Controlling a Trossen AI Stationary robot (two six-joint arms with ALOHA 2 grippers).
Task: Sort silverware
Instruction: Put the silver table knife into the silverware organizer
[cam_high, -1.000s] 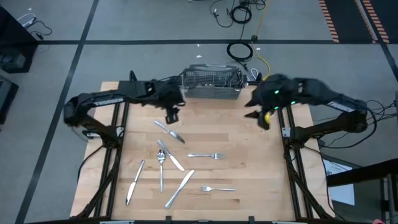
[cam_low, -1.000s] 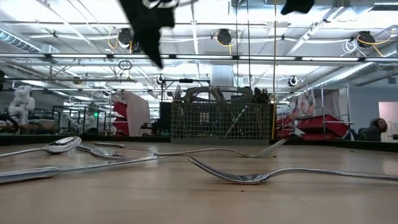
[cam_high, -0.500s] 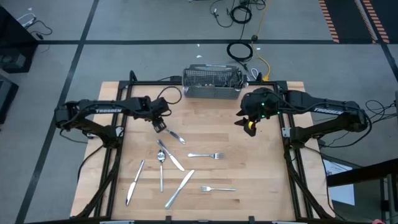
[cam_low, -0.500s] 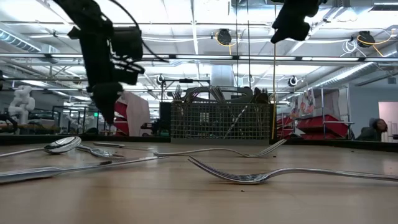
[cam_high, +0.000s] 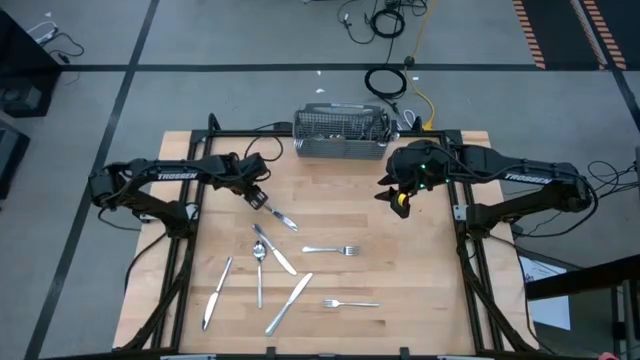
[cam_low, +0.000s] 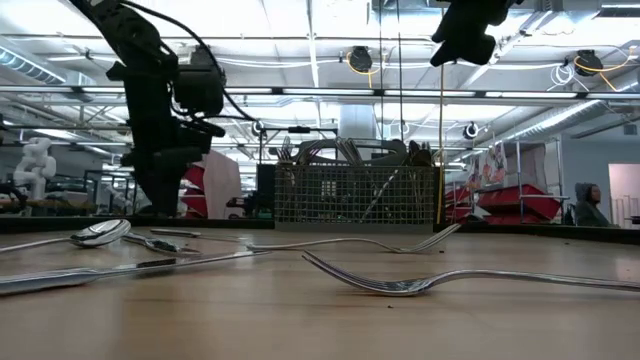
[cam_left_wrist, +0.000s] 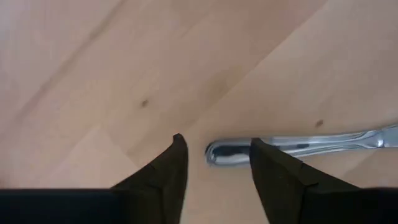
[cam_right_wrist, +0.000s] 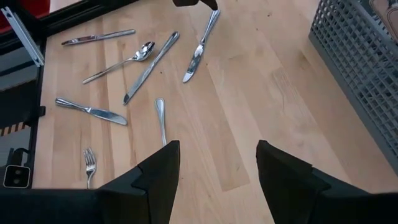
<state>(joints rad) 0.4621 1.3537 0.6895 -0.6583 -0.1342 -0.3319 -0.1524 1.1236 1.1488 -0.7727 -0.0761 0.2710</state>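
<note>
Several pieces of silverware lie flat on the wooden table: a knife (cam_high: 275, 214), a spoon (cam_high: 259, 262), a fork (cam_high: 333, 249), and more knives and a fork nearer the front. My left gripper (cam_high: 259, 200) is low over the first knife's handle end (cam_left_wrist: 225, 153). It is open, with that rounded end showing in the gap (cam_left_wrist: 216, 140). My right gripper (cam_high: 388, 192) hangs open and holds nothing, high above the table right of centre (cam_right_wrist: 217, 144). My left gripper comes at the knife from above, pointing steeply down. Its two fingers stand in line with the handle, one finger (cam_left_wrist: 273, 168) over the handle (cam_left_wrist: 305, 144) and the other beyond its end. I cannot tell whether either finger touches the knife, which lies flat on the table.
A grey wire-mesh basket (cam_high: 340, 133) with silverware standing in it sits at the table's far edge, centre. Bare wood lies between the basket and the loose pieces. In the low view a fork (cam_low: 420, 283) lies close to the front.
My left gripper has come down from beside the basket toward the table's near left, rolled about, and now stands low at the knife's handle end. My right gripper has sunk a little and drifted toward the table's left, then kept still. The silverware has not moved.
</note>
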